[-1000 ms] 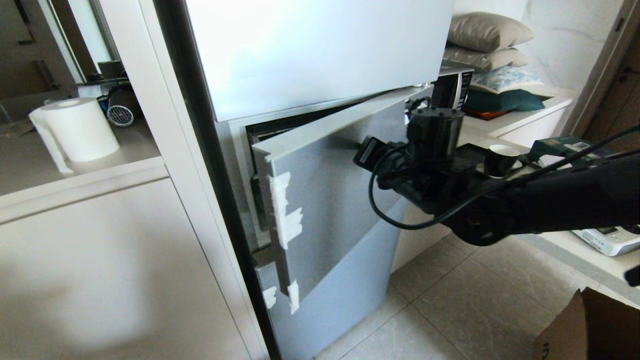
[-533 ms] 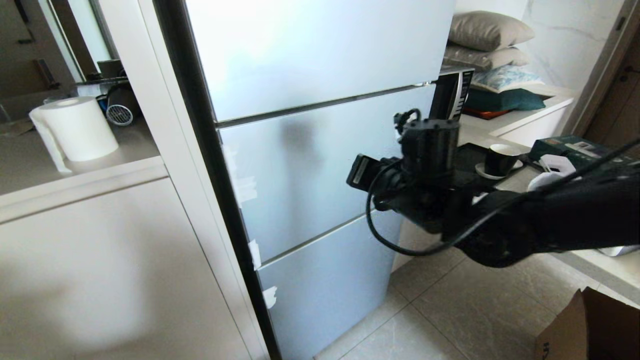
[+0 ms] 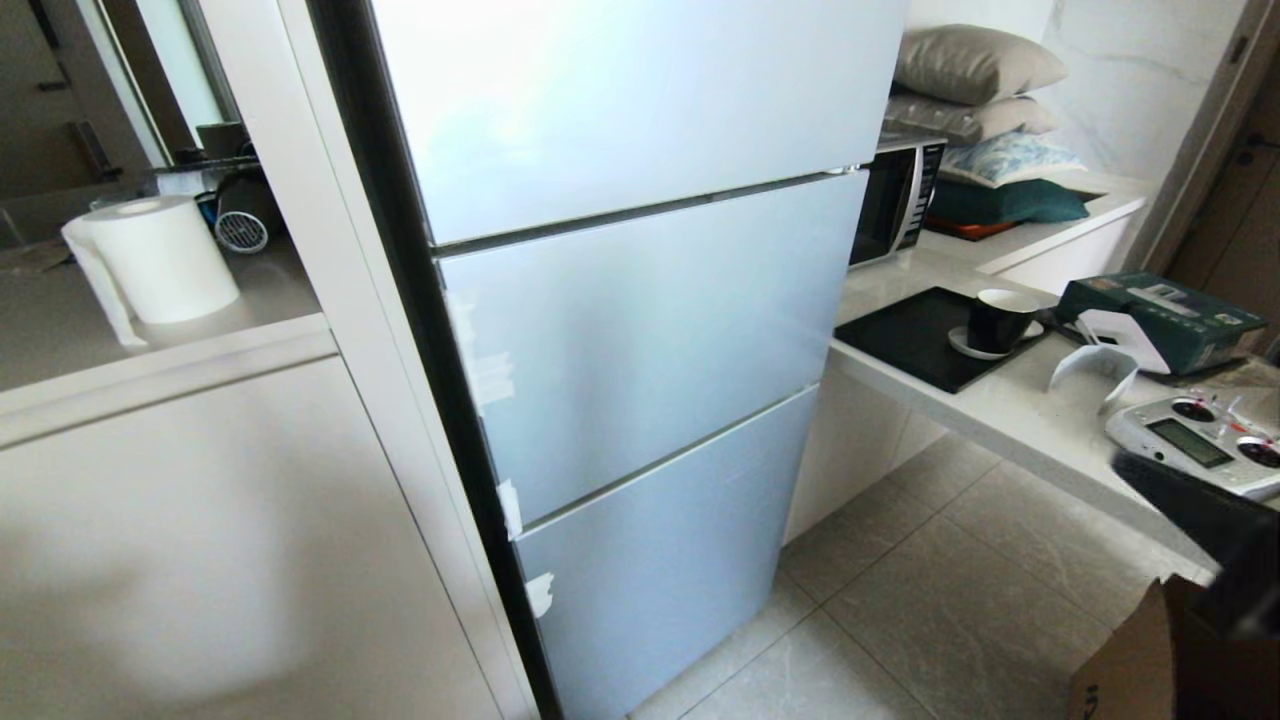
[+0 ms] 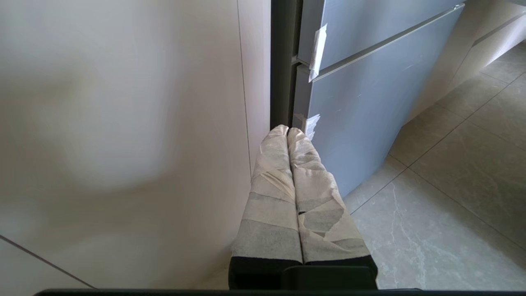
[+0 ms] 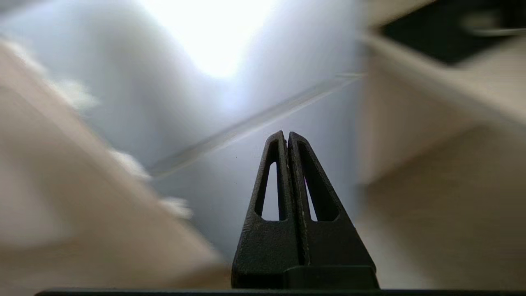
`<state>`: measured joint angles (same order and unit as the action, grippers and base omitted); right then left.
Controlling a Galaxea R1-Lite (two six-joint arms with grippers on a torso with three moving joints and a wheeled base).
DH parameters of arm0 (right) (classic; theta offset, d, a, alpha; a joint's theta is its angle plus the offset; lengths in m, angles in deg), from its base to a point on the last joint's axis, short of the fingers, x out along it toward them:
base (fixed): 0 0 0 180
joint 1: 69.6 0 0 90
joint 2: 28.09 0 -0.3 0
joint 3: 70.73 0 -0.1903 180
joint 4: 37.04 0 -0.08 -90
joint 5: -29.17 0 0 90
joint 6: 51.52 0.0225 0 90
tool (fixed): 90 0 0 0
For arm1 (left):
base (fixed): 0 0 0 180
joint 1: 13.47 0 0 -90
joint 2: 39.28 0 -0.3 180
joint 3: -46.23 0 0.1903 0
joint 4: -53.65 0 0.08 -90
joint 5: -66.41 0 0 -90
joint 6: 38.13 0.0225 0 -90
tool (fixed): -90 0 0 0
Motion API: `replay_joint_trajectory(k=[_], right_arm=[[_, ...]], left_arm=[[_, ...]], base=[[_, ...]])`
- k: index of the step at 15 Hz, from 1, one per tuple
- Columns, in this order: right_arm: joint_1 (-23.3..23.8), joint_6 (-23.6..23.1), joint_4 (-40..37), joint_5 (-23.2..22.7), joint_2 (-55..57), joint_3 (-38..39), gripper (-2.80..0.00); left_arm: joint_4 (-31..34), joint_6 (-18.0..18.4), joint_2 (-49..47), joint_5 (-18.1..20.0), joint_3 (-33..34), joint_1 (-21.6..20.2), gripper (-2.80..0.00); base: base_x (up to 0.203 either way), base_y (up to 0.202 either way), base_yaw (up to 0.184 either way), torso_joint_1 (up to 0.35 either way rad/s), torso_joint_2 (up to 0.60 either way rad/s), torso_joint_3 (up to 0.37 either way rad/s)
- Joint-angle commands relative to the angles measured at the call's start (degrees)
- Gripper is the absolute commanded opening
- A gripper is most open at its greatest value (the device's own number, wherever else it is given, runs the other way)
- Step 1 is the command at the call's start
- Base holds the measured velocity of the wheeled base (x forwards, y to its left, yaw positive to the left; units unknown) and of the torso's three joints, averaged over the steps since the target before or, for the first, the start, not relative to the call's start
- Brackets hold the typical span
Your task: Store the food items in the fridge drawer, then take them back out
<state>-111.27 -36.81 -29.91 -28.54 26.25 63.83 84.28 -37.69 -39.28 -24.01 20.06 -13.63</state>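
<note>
Head view shows the tall pale grey-blue three-door fridge (image 3: pixel 640 330) filling the middle, all its doors flush and closed, so the food items and the clear fridge drawer are hidden and I cannot tell where they lie. Beside it on the left stands a cream cabinet panel (image 3: pixel 220 540), with a white paper towel roll (image 3: pixel 160 258) on the ledge above. To the right of the fridge runs a white stone surface (image 3: pixel 1010 420) carrying a black flat tray (image 3: pixel 910 335), a black cup on a white saucer (image 3: pixel 1000 318), a dark green cardboard box (image 3: pixel 1160 315) and a white remote controller with a small screen (image 3: pixel 1200 445). Grey floor tiles (image 3: pixel 920 610) lie below, and a brown carton corner (image 3: pixel 1150 660) shows at the lower right. Strips of white tape (image 3: pixel 510 505) stick to the fridge's left edge.

Left wrist view has the left pincer (image 4: pixel 287 132), its fingers wrapped in pale tape, pressed together and holding nothing, low near the fridge's bottom door. Right wrist view shows the right pincer (image 5: pixel 287 135), black with slotted fingers, also fully closed and empty, pointing toward the fridge front
</note>
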Motion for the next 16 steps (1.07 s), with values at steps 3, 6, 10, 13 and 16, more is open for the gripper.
replay_joint_trajectory(k=[3, 6, 10, 13, 16], right_arm=[[16.1, -5.9, -4.4, 4.6, -21.6, 11.7, -2.80], [33.2, -7.0, -6.0, -13.7, -26.7, 18.0, -2.80], [39.7, -17.7, -22.1, -26.5, -41.9, 21.2, -2.80], [40.9, -21.2, -27.8, -31.7, -53.7, 21.7, -2.80], [41.4, -21.9, -30.9, -34.0, -54.4, 22.1, -2.80]], left_arm=[[0.0, 0.0, 0.0, 0.0, 0.0, 0.0, -2.80], [0.0, 0.0, 0.0, 0.0, 0.0, 0.0, -2.80], [0.0, 0.0, 0.0, 0.0, 0.0, 0.0, -2.80], [0.0, 0.0, -0.1, 0.0, 0.0, 0.0, -2.80], [0.0, 0.0, 0.0, 0.0, 0.0, 0.0, -2.80]], base=[[0.000, 0.000, 0.000, 0.000, 0.00, 0.000], [0.000, 0.000, 0.000, 0.000, 0.00, 0.000], [0.000, 0.000, 0.000, 0.000, 0.00, 0.000], [0.000, 0.000, 0.000, 0.000, 0.00, 0.000], [0.000, 0.000, 0.000, 0.000, 0.00, 0.000]])
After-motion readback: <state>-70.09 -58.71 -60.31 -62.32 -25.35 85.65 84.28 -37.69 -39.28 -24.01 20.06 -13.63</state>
